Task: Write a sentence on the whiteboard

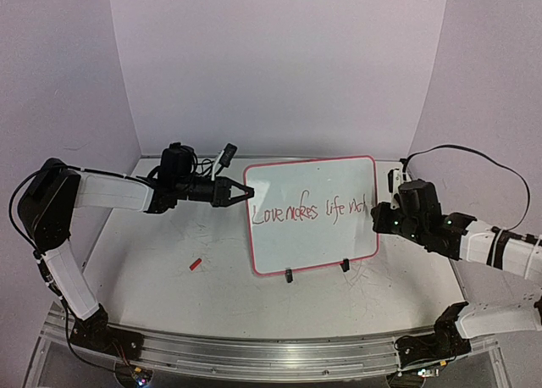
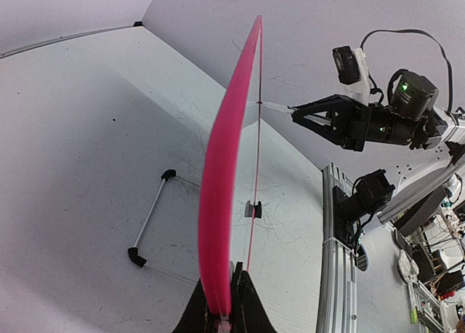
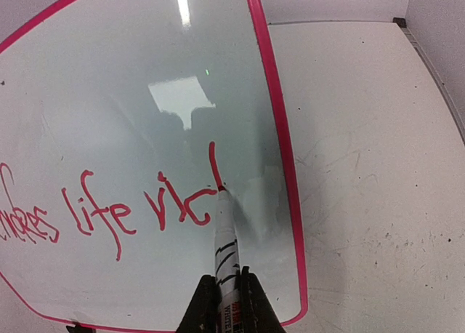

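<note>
Closest to the top camera was the metal rail (image 1: 254, 354) that carries both arm bases, and behind it lay the white table (image 1: 169, 278), with many fine scratches.

On the table, about in the middle and a little to the right, stood the whiteboard (image 1: 313, 244), leaning slightly back on its black stand feet (image 1: 289, 275). From the left wrist camera I saw it edge-on, as a pink-red rim (image 2: 221, 202), with a wire stand (image 2: 149, 217) on the table behind it.

The left gripper (image 1: 240, 191) reached in from the left and was clenched on the board's left rim; in its own view the two fingers (image 2: 243, 307) pressed the rim between them.

The right gripper (image 1: 378, 218) was at the board's right side. It was clamped on a white marker (image 3: 224, 231), which pointed away from the fingers (image 3: 251, 307) to the glossy surface.

The sentence (image 1: 312, 211) ran in thin red script across the middle of the board. In the right wrist view I could read "life ric" and after it only one upright stroke. The red tip of the marker touched the board at the foot of this stroke.

A small red piece (image 1: 196, 264) lay on the table, to the left of the board and apart from it. I could not tell what it was.
</note>
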Robot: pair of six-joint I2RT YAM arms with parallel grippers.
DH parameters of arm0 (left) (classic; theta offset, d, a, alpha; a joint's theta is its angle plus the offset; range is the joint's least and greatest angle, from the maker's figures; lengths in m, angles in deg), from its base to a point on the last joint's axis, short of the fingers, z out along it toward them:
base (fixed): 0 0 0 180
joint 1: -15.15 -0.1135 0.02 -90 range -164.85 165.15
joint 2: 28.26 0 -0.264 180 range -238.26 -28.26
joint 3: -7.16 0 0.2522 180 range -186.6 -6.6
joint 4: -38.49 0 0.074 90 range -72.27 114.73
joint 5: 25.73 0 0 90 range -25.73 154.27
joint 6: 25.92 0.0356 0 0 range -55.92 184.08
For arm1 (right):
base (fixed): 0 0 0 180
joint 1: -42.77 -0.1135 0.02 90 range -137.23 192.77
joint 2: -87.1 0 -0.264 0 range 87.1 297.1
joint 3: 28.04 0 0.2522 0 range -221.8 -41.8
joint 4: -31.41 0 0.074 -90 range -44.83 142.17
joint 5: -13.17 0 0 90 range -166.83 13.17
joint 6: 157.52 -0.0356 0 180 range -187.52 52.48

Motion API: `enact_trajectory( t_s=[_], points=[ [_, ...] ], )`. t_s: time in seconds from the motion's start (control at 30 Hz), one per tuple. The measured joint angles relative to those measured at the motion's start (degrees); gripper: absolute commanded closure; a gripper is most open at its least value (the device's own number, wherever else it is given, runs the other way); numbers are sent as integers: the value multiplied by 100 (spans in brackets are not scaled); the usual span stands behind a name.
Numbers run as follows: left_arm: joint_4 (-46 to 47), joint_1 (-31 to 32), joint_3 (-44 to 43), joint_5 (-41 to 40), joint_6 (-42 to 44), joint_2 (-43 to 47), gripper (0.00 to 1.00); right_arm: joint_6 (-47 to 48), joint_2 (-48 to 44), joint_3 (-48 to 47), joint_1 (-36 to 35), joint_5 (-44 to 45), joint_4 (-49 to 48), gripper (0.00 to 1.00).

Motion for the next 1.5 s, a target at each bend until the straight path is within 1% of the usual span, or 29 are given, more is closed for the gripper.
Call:
enact_trajectory(
  t_s=[0.4,1.07,1.5],
  points=[
    [-1,0,0,0,0,0,100,-60,23,-24,0,182,-79,100],
    [0,0,0,2,0,0,100,-155,-158,225,0,-14,239,100],
    [-2,0,0,7,4,2,100,-219,-651,210,18,-1,350,100]
  ],
)
